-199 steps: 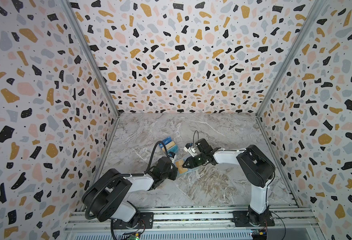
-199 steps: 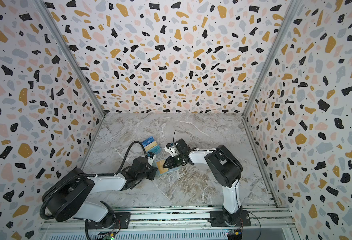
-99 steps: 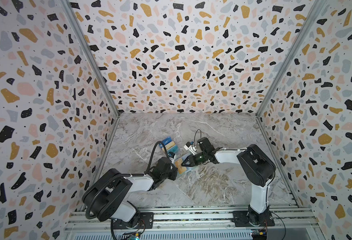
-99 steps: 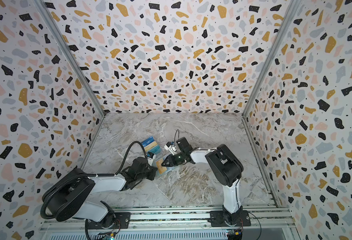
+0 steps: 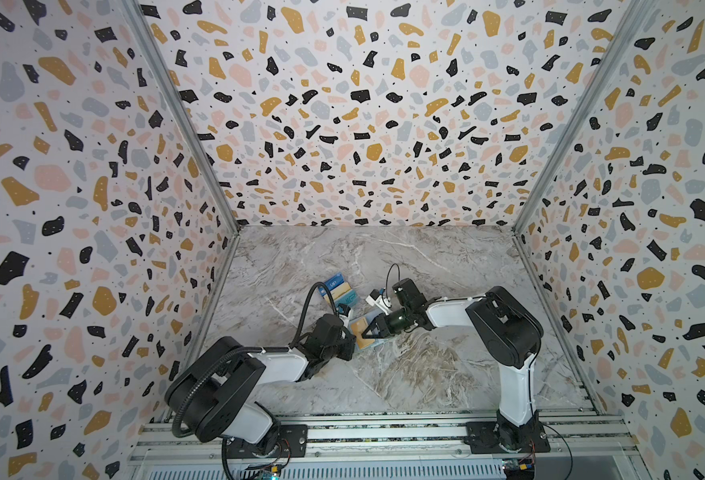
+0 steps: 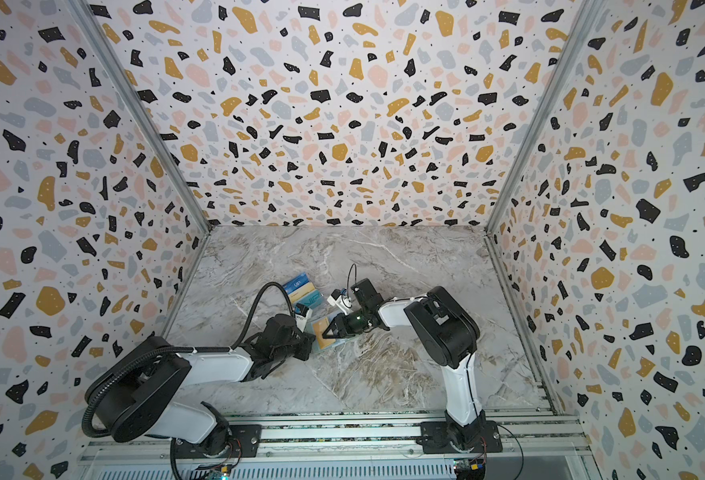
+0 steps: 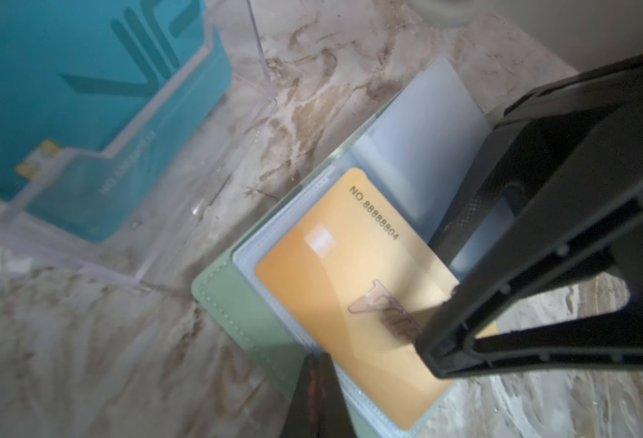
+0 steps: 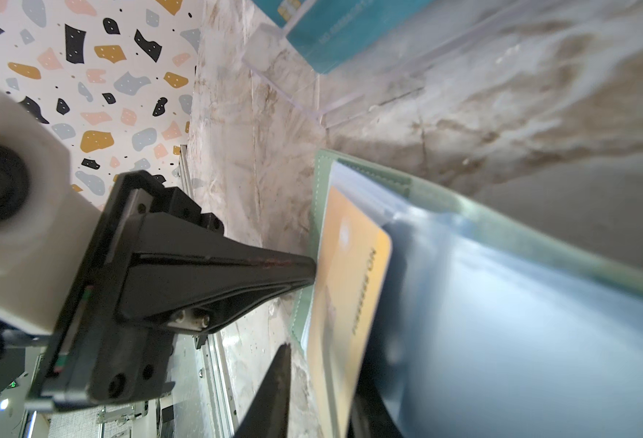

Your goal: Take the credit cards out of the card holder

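The mint-green card holder [image 7: 232,303] lies open on the marble floor, seen in both top views [image 5: 378,341]. A tan-gold credit card [image 7: 342,303] sits in its clear sleeve, with an empty sleeve [image 7: 422,144] folded back beyond it. My left gripper [image 7: 318,358] is shut, its tips pressing on the holder's edge [image 8: 322,242]. My right gripper [image 8: 323,379] is open by a narrow gap, one finger on each side of the tan-gold card's [image 8: 346,303] edge. Its fingers [image 7: 460,341] rest over the card. In a top view both grippers meet at the holder, left [image 5: 353,347] and right [image 5: 365,332].
A clear tiered stand [image 7: 138,151] stands just behind the holder and holds a teal VIP card [image 7: 85,94] and a blue card [image 5: 333,284]. The left wall and its metal rail [image 8: 183,170] are well away.
My right gripper has edged left over the holder and its jaws have narrowed slightly. The left arm has stayed put.
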`<state>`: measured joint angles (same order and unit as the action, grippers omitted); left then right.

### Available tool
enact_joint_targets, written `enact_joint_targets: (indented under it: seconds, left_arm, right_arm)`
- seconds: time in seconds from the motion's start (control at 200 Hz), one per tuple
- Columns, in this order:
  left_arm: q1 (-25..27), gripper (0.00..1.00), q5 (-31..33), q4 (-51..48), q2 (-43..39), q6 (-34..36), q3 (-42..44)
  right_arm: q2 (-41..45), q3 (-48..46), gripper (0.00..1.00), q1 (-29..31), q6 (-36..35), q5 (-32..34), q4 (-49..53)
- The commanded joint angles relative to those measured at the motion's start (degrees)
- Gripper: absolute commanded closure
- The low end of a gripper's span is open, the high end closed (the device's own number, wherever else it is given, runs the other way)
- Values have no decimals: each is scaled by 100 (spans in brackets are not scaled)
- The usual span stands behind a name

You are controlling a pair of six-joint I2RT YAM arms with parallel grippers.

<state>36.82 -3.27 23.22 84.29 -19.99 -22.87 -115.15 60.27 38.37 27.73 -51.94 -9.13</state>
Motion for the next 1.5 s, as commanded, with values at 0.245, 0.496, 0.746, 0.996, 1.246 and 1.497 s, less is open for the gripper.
enact_joint_targets:
  seconds: [0.245,0.496,0.746,0.996,1.246,1.497]
  left_arm:
    - [18,100,97,-231,142,-27,134]
    - [18,100,107,-248,178,-30,116]
    - [18,100,116,-250,187,-41,122]
    - [18,100,116,-257,177,-40,117]
    - [18,100,159,-248,170,-40,126]
    - [18,100,230,-222,72,-24,143]
  right_arm:
    - [199,-198,79,-4,287,-448,-647]
    - [448,-511,81,-188,453,-614,-1028]
    - [634,-709,81,-277,513,-694,-1173]
    - [704,-821,82,-353,533,-664,-1197]
    - [762,-907,85,-439,539,-585,-1166]
    - [854,-994,89,-513,532,-435,-1077]
